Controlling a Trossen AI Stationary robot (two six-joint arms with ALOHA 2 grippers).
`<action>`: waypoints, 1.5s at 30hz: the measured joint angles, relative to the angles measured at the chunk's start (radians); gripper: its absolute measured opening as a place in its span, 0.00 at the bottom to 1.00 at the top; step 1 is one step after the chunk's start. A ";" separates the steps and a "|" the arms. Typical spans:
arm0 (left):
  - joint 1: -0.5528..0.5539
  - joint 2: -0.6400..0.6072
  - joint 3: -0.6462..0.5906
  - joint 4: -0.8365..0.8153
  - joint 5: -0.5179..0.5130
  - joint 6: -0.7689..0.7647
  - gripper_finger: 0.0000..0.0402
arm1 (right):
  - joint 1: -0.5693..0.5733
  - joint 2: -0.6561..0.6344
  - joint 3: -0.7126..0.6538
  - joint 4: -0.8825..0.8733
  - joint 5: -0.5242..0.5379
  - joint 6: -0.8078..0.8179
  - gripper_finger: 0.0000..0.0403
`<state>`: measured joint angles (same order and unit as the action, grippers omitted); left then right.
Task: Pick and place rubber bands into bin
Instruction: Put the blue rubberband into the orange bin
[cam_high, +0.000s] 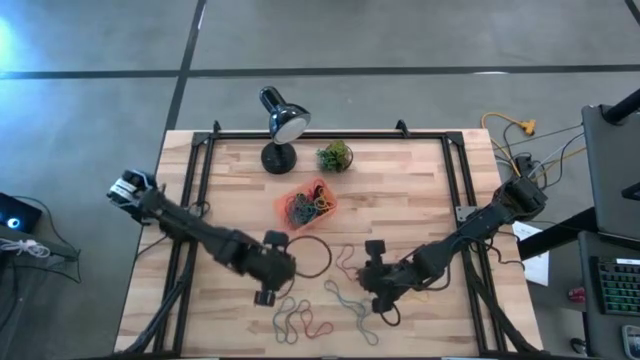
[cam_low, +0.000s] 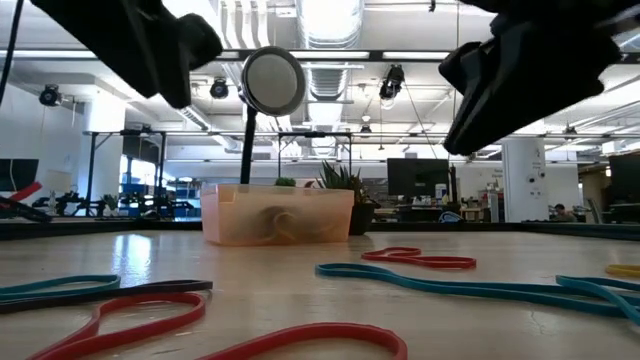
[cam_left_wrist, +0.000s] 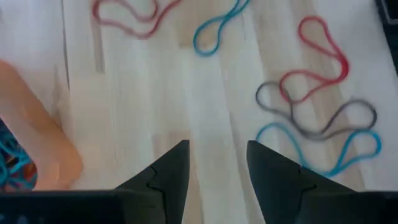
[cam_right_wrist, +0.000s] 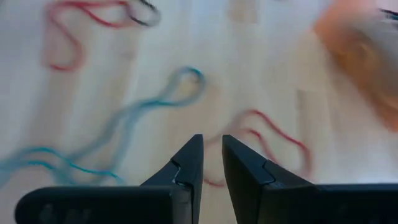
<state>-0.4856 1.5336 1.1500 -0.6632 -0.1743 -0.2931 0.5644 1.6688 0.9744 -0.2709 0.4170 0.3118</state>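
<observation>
Rubber bands, some binned, more waiting on the table

The orange bin (cam_high: 305, 205) already held several rubber bands; loose rubber bands (cam_high: 300, 318) lay near it. The left gripper (cam_left_wrist: 217, 165) hovered beside the bin, jaws partly open and empty; the right gripper (cam_right_wrist: 212, 158) hung farther off, narrowly parted, empty. Next likely: descend onto a loose band.

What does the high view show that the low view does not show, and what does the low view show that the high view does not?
Only the high view shows the whole wooden table, both arms from above, and the rubber bands already lying inside the bin; the left gripper and right gripper hang over loose bands near the front edge. Only the low view shows the room behind the table, with ceiling lights and monitors. Both show the bin, the desk lamp, the small plant and loose bands on the table.
</observation>
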 joint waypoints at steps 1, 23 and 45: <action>-0.026 0.004 0.000 0.013 -0.033 -0.015 0.36 | 0.000 0.000 -0.006 0.031 -0.033 -0.002 0.13; -0.182 -0.012 -0.127 0.163 -0.411 -0.016 0.36 | 0.053 0.051 -0.044 0.140 -0.313 -0.112 0.14; -0.182 -0.012 -0.143 0.164 -0.433 -0.016 0.36 | 0.013 0.173 -0.029 0.150 -0.312 -0.141 0.35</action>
<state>-0.6674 1.5215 1.0069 -0.4996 -0.6072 -0.3096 0.5772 1.8415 0.9455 -0.1210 0.1045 0.1710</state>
